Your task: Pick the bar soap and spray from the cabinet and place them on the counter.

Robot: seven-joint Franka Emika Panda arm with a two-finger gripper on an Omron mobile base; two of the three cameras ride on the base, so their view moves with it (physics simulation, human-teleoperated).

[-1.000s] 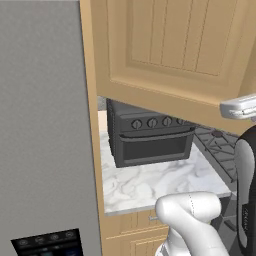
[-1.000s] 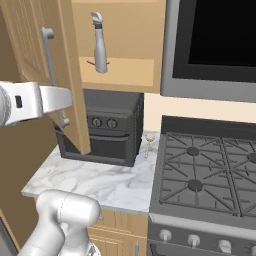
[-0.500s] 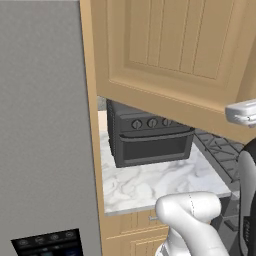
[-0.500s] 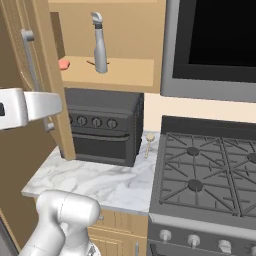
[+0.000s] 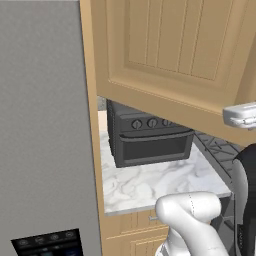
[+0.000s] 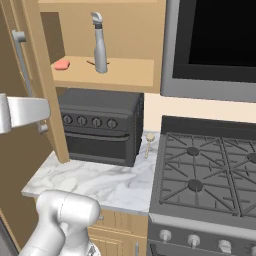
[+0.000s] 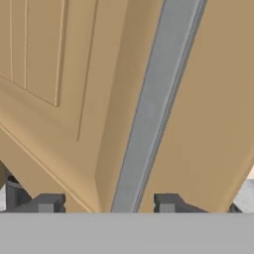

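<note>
Since a second ago the cabinet door (image 6: 42, 100) has swung much farther open, so the shelf that was half covered now shows both things on it.

From the left base camera, the door's grooved panel (image 5: 175, 55) hangs across the top of the picture, over a dark toaster oven (image 5: 147, 137) sitting on the white marble counter (image 5: 150, 182).

From the right base camera, the door stands edge-on at the left with its grey bar handle (image 6: 22, 60) beside it. Inside the cabinet (image 6: 125, 35) a pink bar soap (image 6: 62, 64) lies on the shelf at the left, and a grey spray bottle (image 6: 99, 44) stands upright just to its right, apart from it.

From the hand camera, the handle (image 7: 151, 109) runs up between the two fingertips (image 7: 166, 202); the gripper (image 7: 106, 204) is part open around it, and I cannot tell whether the pads press on it.

My judgement: finish the swing along the door's arc, not straight out, then let go and back clear before reaching for the shelf.
</note>
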